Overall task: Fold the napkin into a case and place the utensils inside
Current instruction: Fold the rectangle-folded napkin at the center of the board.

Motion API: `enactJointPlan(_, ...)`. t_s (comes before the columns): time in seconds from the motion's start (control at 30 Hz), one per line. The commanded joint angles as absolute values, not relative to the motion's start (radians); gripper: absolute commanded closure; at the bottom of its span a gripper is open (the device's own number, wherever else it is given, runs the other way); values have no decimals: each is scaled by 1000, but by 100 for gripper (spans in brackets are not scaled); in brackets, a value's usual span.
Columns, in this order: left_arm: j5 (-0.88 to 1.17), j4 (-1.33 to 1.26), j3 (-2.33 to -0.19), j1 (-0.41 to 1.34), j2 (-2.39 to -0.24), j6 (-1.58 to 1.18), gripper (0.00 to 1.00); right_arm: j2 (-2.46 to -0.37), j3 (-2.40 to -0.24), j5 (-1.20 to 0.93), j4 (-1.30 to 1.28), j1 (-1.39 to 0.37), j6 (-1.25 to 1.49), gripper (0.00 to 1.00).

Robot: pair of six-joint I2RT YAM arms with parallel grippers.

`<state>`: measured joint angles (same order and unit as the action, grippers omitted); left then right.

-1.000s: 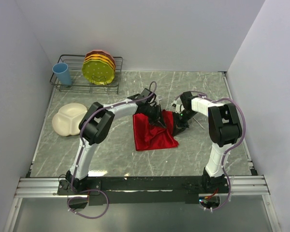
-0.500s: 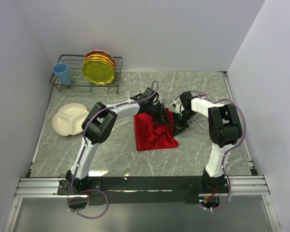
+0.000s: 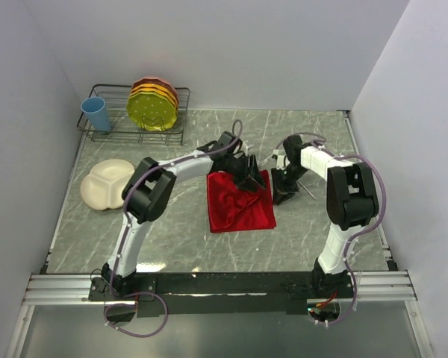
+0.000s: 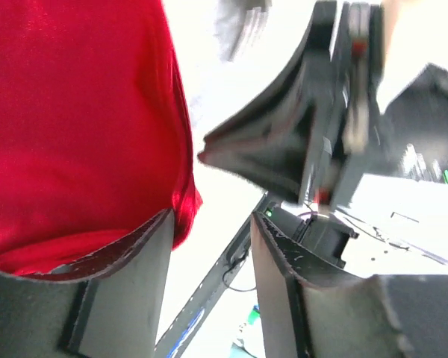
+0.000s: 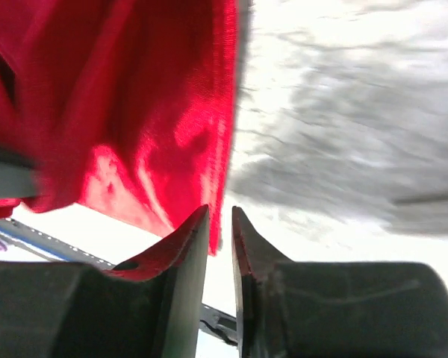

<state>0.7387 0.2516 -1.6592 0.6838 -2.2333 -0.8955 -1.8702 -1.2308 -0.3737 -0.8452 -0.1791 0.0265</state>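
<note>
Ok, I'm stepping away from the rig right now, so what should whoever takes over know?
Left gripper: jaws open, over the far edge of the napkin, nothing gripped.
Right gripper: jaws almost closed at the napkin's right edge; whether they pinch cloth is unclear.
Napkin: rumpled on the table, not yet a case.
One utensil, thin and silver, lies right of the right gripper, outside the cloth; the other I can't make out.
Left to do: finish the fold, put utensils inside.

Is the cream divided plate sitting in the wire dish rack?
No, the cream divided plate lies on the table, outside the wire rack.
</note>
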Motion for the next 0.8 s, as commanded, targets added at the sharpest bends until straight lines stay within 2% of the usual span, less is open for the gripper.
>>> enactJointPlan(0.0, 732, 279, -1614, 620, -2018, -793, 47, -1773, -1296, -328, -916, -146, -37, 71)
enactJointPlan(0.07, 723, 290, -1553, 597, -1968, -750, 46, -1761, -1302, -339, -928, -137, -43, 69)
enactJointPlan(0.13, 671, 336, -1482, 545, -1866, -628, 42, -1743, -1319, -392, -948, -127, -49, 62)
enactJointPlan(0.23, 649, 385, -1414, 511, -1815, -510, 45, -1740, -1330, -480, -951, -127, -35, 55)
enactJointPlan(0.4, 650, 453, -1350, 506, -1784, -338, 46, -1787, -1356, -558, -965, -127, -6, 53)
enactJointPlan(0.6, 663, 480, -1298, 506, -1741, -230, 45, -1804, -1350, -517, -956, -129, -12, 49)
enactJointPlan(0.77, 602, 560, -1258, 535, -1695, -92, 52, -1841, -1342, -451, -937, -129, -18, 52)
